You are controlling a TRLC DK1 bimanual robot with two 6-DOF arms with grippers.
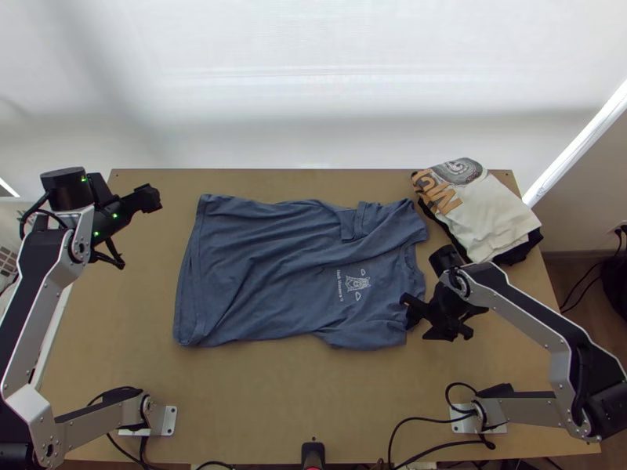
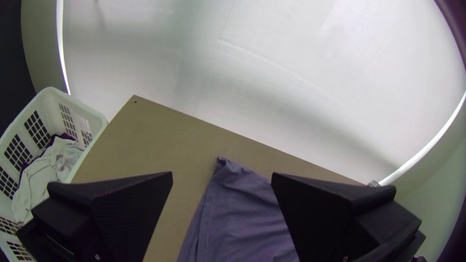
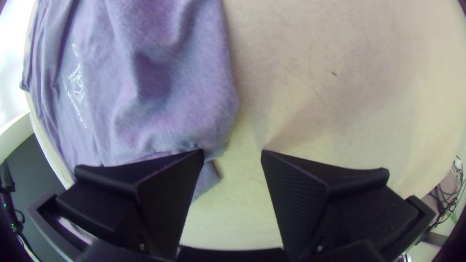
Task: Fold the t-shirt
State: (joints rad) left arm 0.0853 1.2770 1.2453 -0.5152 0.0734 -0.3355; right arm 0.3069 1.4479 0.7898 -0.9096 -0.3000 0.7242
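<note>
Your blue t-shirt (image 1: 266, 266) spread unfolded and creased across the desk (image 1: 259, 399), small white lettering (image 1: 339, 286) beside a chest drawing (image 1: 358, 283), big orange letters (image 1: 440, 192) on the pale garment (image 1: 494, 223) at far right, your left pincer (image 1: 129, 229) spread wide, your right pincer (image 1: 425, 325) spread near the collar end.

In the top view, your tan surface (image 1: 259, 407) spreads across the middle, with small dark holes near its far corners. At twelve o'clock you face a broad white backdrop (image 1: 329, 70), softly lit and crossed by grey shadow bands. A bright slanting strip of light (image 1: 576, 149) edges it at two o'clock, and a shorter one (image 1: 8, 188) glows toward nine. At three o'clock you have a dull grey-beige wall (image 1: 576, 215) with a white socket (image 1: 618, 229), above brown flooring (image 1: 558, 283).
</note>
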